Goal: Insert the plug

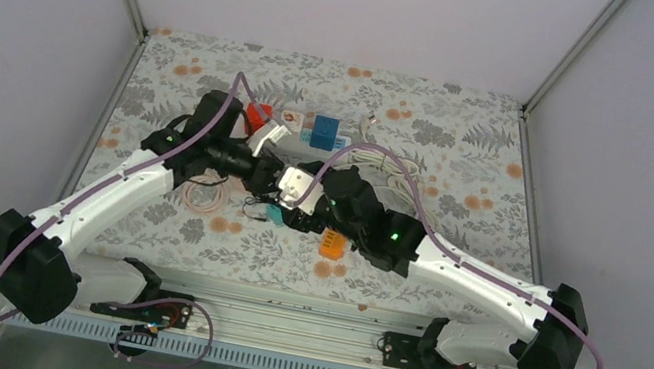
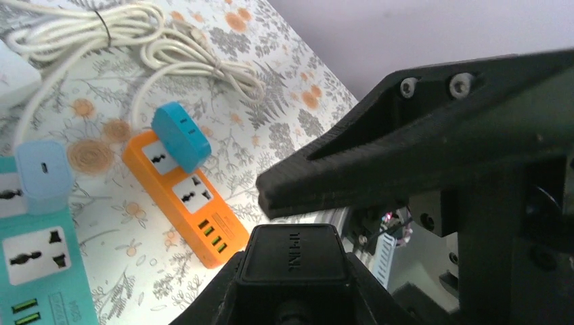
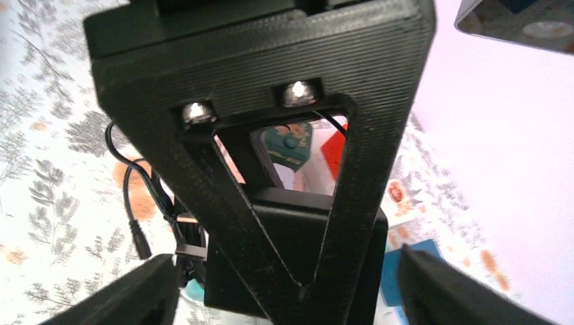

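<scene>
Lying nearest the arm bases, a flat orange plastic power strip sits at 5 o'clock from where the arms meet. A rounded blue plug-in cube fills one of its sockets and the socket next to it is bare. Near it, at 6 o'clock under the arms, a teal plastic power strip carries a pale blue charger block and also shows a free socket. Above these, over the middle of the flower-patterned surface, the boxy black plastic plug adapter hangs in the air with its thin black lead trailing down. The left pincer looks clamped on it, while the right pincer has its fingers spread wide, clear of it. Farther off, at 12 o'clock, what looks like a white power strip lies by coiled white cables. I judge the plug lifted and in one arm's hold; choosing a socket, lining up the pins and pressing it home are all left
</scene>
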You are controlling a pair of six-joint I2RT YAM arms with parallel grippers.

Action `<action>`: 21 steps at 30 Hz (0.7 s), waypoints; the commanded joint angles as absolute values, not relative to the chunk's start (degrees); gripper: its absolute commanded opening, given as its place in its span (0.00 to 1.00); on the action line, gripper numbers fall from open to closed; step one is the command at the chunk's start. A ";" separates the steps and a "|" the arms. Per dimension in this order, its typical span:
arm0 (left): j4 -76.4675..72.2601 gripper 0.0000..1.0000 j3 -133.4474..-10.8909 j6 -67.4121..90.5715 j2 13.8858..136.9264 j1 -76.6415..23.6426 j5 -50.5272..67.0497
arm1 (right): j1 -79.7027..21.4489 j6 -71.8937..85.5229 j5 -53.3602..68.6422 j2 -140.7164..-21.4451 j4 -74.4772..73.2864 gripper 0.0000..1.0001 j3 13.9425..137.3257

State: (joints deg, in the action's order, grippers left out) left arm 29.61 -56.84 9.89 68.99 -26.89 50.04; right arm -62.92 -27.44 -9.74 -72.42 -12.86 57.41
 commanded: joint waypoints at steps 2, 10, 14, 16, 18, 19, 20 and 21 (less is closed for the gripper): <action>20.80 0.04 -57.02 16.32 67.35 -27.07 43.51 | -62.52 -18.77 -14.71 -69.00 -6.39 0.99 55.37; 4.65 0.07 -52.87 37.46 62.93 -27.30 30.97 | -62.41 -0.73 -22.84 -66.07 14.12 0.99 45.63; 0.61 0.09 -51.70 47.49 61.35 -27.43 28.44 | -62.53 4.60 -22.05 -68.71 26.54 0.94 44.32; -1.53 0.09 -50.99 51.80 60.61 -27.49 28.03 | -62.73 4.88 -22.08 -71.04 31.06 0.94 44.53; -2.93 0.10 -50.75 55.41 60.22 -27.42 27.89 | -62.78 4.45 -23.09 -73.26 34.45 0.94 45.26; -3.11 0.10 -50.87 56.43 60.17 -27.47 27.66 | -62.77 3.59 -23.17 -74.23 35.79 0.94 45.67; -3.42 0.11 -51.07 57.11 60.09 -27.50 27.68 | -62.79 3.27 -23.52 -74.94 37.52 0.93 45.90; -3.50 0.11 -51.19 57.85 60.06 -27.51 27.65 | -62.79 3.03 -24.00 -75.44 39.33 0.93 45.74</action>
